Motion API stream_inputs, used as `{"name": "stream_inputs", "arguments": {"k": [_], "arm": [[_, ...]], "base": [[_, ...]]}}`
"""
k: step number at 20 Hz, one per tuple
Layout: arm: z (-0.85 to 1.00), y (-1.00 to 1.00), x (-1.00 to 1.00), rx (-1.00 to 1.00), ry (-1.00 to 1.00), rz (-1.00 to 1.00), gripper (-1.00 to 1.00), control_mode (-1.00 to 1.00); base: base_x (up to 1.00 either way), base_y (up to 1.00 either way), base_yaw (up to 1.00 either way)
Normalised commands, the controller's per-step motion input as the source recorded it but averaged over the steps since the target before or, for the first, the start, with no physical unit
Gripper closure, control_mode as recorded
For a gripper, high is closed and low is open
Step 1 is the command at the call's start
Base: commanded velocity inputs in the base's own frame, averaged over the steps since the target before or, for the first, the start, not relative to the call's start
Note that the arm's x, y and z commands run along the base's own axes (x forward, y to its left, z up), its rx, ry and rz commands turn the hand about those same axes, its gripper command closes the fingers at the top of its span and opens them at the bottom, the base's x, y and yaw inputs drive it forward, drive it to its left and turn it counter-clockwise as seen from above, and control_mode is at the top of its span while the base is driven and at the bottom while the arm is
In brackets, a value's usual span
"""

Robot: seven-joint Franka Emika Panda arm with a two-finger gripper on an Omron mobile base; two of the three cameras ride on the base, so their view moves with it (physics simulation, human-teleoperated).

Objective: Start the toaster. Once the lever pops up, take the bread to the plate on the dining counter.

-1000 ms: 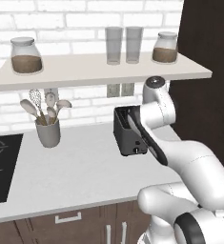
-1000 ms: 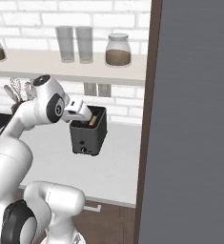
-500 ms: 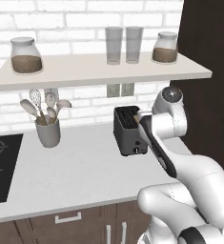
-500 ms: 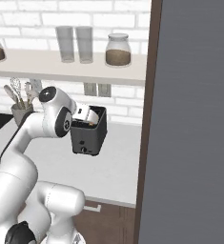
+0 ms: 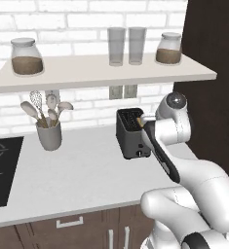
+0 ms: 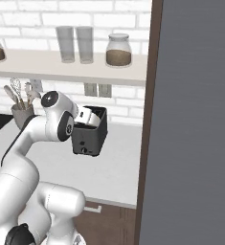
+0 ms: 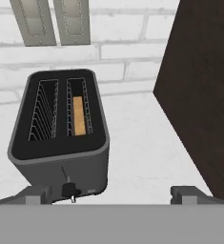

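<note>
Toaster [image 5: 132,133] sits on the white table [image 5: 72,180] near the brick back wall, just left of the dark cabinet side [image 5: 211,92]. Bread [image 7: 79,116] is down in the right-hand slot as the hand view has it, tan face visible between the wire guides; the other slot is empty. Lever knob [image 7: 69,189] is low on the toaster's narrow front face, looks like it's down, though the view cuts off there.

Hand [image 7: 111,194] is spread wide, holding nothing; fingers [image 7: 186,193] sit on either side of the toaster's front end, hovering above and in front of it. Hard to say whether the left tip touches the toaster body.

Utensil crock [image 5: 49,134] stands further left on the table, cooktop [image 5: 1,170] at the far left. Shelf [image 5: 101,73] above carries two jars and two glasses [image 5: 127,45].
</note>
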Motion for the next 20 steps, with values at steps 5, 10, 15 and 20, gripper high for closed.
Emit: {"name": "stream_inputs", "arguments": {"k": [5, 10, 15, 20], "arm": [[0.0, 0.0, 0.0, 0.0, 0.0, 0.0, -1.0, -1.0], [0.0, 0.0, 0.0, 0.0, 0.0, 0.0, -1.0, -1.0], [0.0, 0.0, 0.0, 0.0, 0.0, 0.0, -1.0, -1.0], [0.0, 0.0, 0.0, 0.0, 0.0, 0.0, -1.0, -1.0]], "base": [[0.0, 0.0, 0.0], [0.0, 0.0, 0.0], [0.0, 0.0, 0.0], [0.0, 0.0, 0.0]]}}
